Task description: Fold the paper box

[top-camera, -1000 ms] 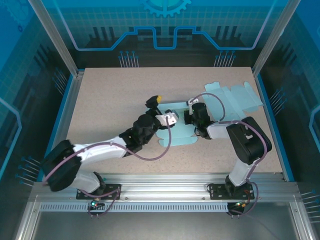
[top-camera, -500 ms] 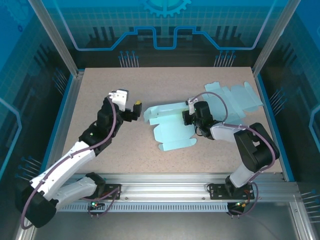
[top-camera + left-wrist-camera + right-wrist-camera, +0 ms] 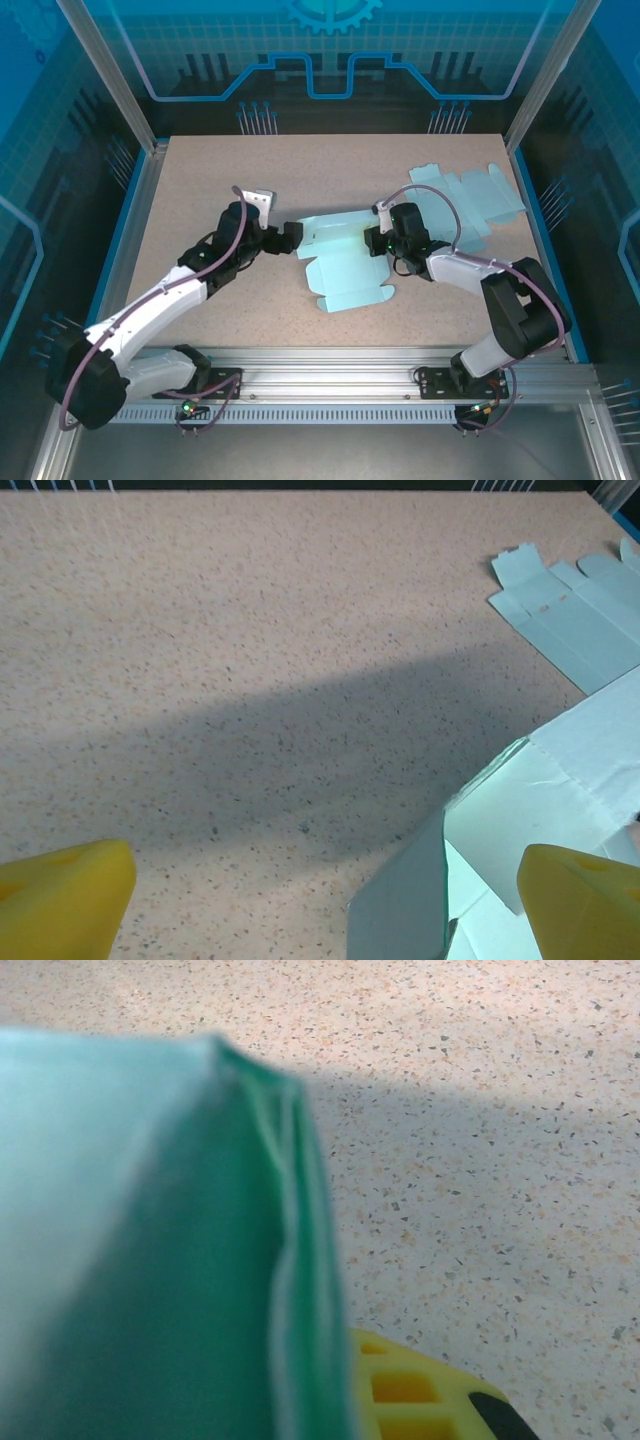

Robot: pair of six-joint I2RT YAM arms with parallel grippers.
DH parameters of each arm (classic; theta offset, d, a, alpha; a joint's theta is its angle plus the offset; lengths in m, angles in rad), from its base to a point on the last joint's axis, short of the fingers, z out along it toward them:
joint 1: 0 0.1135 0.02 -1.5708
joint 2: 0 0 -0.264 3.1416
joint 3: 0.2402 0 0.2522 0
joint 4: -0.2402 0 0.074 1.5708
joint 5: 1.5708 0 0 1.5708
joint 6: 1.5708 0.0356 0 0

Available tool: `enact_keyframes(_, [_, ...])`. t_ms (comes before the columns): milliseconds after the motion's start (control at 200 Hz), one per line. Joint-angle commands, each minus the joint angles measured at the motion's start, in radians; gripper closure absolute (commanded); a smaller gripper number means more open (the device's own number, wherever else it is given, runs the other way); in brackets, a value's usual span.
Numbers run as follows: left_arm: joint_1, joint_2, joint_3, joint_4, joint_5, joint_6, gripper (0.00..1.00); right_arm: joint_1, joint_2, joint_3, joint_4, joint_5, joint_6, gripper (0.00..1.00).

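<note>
The paper box is a pale teal blank lying partly unfolded at the table's middle, with one flap standing up. My right gripper is shut on its right edge. In the right wrist view the teal sheet rises close to the camera, beside one yellow finger. My left gripper is open at the box's left edge. Its yellow fingertips stand wide apart, and the box corner lies between them, untouched.
A second flat teal blank lies at the back right, also seen far off in the left wrist view. Bare speckled table stretches to the left and back. Blue rails edge the table.
My left gripper pulled off the box toward the left, then came back to its left edge, staying open. The right gripper kept its hold and the box shifted slightly.
</note>
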Motion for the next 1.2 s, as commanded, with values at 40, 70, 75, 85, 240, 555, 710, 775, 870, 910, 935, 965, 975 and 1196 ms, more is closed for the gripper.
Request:
enact_keyframes(40, [0.007,0.070,0.023,0.055,0.087,-0.049,0.01,0.024,-0.027,0.016,-0.025,0.015,0.018,1.00])
enact_keyframes(70, [0.006,0.082,0.022,0.066,0.090,-0.053,0.01,0.028,-0.029,0.016,-0.025,0.020,0.018,1.00])
enact_keyframes(75, [0.007,0.084,0.023,0.068,0.090,-0.054,0.01,0.029,-0.029,0.016,-0.026,0.021,0.018,1.00])
enact_keyframes(85, [0.006,0.088,0.024,0.071,0.090,-0.056,0.01,0.029,-0.029,0.016,-0.026,0.022,0.018,1.00])
enact_keyframes(240, [0.006,0.139,0.033,0.103,0.066,-0.066,0.01,0.046,-0.036,0.024,-0.044,0.045,0.031,1.00])
enact_keyframes(555, [-0.001,0.218,0.007,0.282,0.064,-0.155,0.01,0.119,-0.034,0.025,-0.046,0.113,0.101,1.00])
enact_keyframes(710, [-0.020,0.290,0.029,0.317,0.065,-0.166,0.01,0.149,-0.029,0.041,-0.071,0.148,0.122,1.00])
enact_keyframes(775, [-0.025,0.305,0.033,0.323,0.045,-0.173,0.01,0.159,-0.036,0.044,-0.084,0.174,0.131,1.00])
enact_keyframes(870, [-0.025,0.287,0.008,0.356,0.019,-0.181,0.01,0.162,-0.057,0.039,-0.090,0.199,0.152,1.00])
enact_keyframes(910, [-0.025,0.267,-0.005,0.365,0.004,-0.181,0.01,0.162,-0.070,0.034,-0.094,0.216,0.160,1.00])
enact_keyframes(935, [-0.025,0.254,-0.011,0.363,-0.005,-0.181,0.01,0.162,-0.077,0.030,-0.099,0.226,0.166,1.00])
enact_keyframes(965, [-0.025,0.235,-0.018,0.364,-0.013,-0.179,0.01,0.161,-0.086,0.030,-0.106,0.238,0.172,1.00])
enact_keyframes(975, [-0.025,0.230,-0.020,0.363,-0.015,-0.179,0.01,0.161,-0.088,0.029,-0.109,0.242,0.174,1.00])
enact_keyframes(1196, [-0.022,0.097,-0.067,0.301,-0.037,-0.180,0.01,0.161,-0.117,0.030,-0.143,0.301,0.206,1.00])
